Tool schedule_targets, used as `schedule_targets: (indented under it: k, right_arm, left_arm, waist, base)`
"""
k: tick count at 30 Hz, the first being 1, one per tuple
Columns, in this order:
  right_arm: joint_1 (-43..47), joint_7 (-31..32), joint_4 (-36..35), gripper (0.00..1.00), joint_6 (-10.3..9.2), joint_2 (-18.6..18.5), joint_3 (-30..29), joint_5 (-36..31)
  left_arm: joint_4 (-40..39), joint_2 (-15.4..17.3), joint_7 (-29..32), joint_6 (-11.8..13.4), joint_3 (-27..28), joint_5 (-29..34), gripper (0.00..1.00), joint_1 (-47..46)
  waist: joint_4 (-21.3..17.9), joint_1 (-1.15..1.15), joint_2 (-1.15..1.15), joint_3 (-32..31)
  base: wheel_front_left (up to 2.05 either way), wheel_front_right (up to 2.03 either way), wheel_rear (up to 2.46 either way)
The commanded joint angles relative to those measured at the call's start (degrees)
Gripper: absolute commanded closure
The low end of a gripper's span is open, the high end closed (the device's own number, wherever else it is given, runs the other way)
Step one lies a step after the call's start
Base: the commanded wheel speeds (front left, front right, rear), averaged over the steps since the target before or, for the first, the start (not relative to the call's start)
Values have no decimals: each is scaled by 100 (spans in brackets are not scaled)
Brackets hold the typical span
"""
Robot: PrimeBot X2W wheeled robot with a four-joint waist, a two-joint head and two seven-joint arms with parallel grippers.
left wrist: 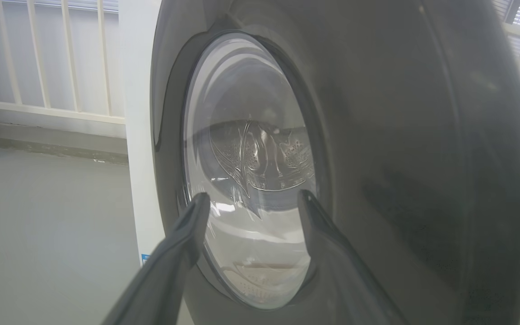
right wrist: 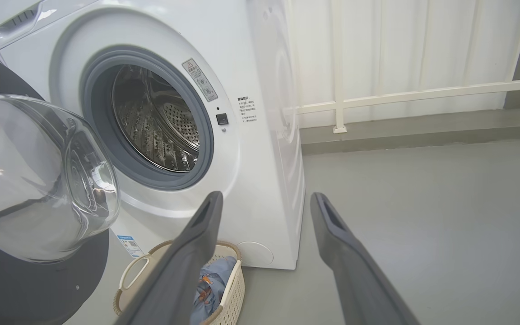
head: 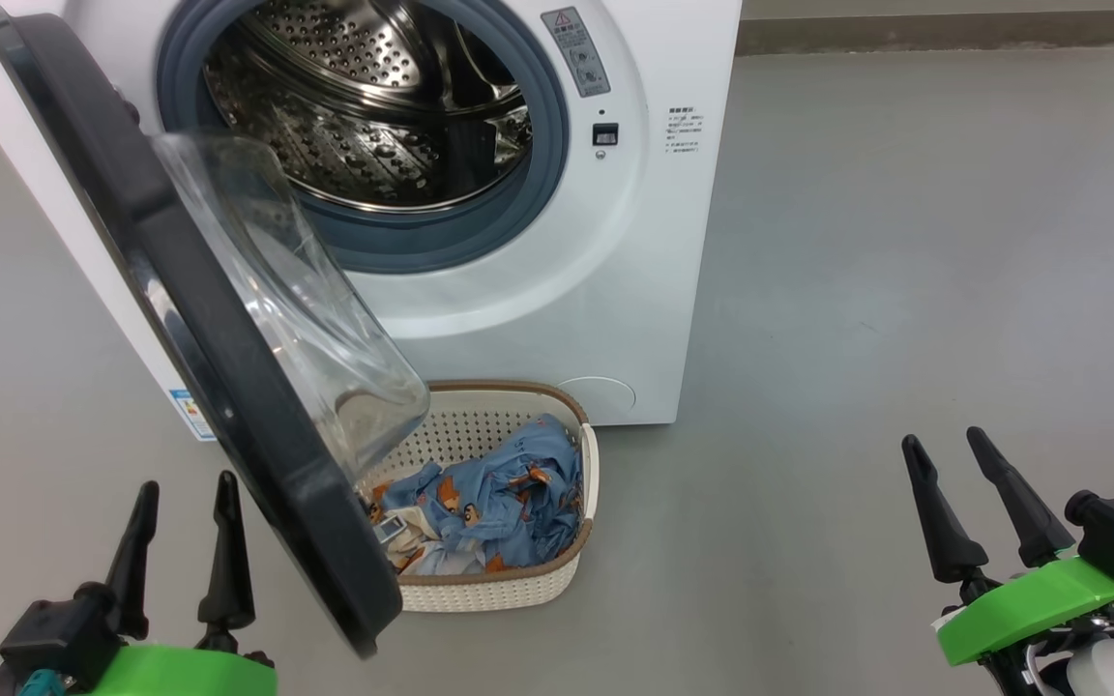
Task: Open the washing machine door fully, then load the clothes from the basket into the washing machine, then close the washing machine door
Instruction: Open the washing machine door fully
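washing machine door (head: 191, 329) swung out from the washing machine (head: 557, 290), overhanging the basket (head: 489, 585) at its foot, so I judge it not fully open | clothes (head: 499, 493) wait in basket | left pincer (head: 188, 483) spread, empty, facing door's outer side | right pincer (head: 944, 438) spread, empty, clear of the machine's front

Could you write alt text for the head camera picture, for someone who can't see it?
A white washing machine stands with its round door swung open and its steel drum empty. On the floor before it sits a cream basket of blue clothes, partly behind the door. The robot's left gripper and right gripper hover open at the lower corners, holding nothing.
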Motion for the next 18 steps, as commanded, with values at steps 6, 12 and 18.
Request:
schedule_targets:
  k: [6, 12, 18]
  right_arm:
    - [-82, -53, -84, 0, 33, -163, 169, -10]
    - [-87, -53, -84, 0, 33, -162, 169, -9]
    - [-97, -53, -52, 0, 33, -162, 185, 7]
  left_arm:
    - [-133, 79, -37, -12, 166, -50, 0, -108]
    - [-108, 90, -37, -12, 148, -62, 0, -117]
    - [-76, 102, -37, -12, 138, -70, 0, -129]
  waist:
    - [10, 0, 0, -4]
    - [18, 0, 0, 2]
    - [31, 0, 0, 10]
  base:
    - [0, 0, 0]
    - [0, 0, 0]
    - [0, 0, 0]
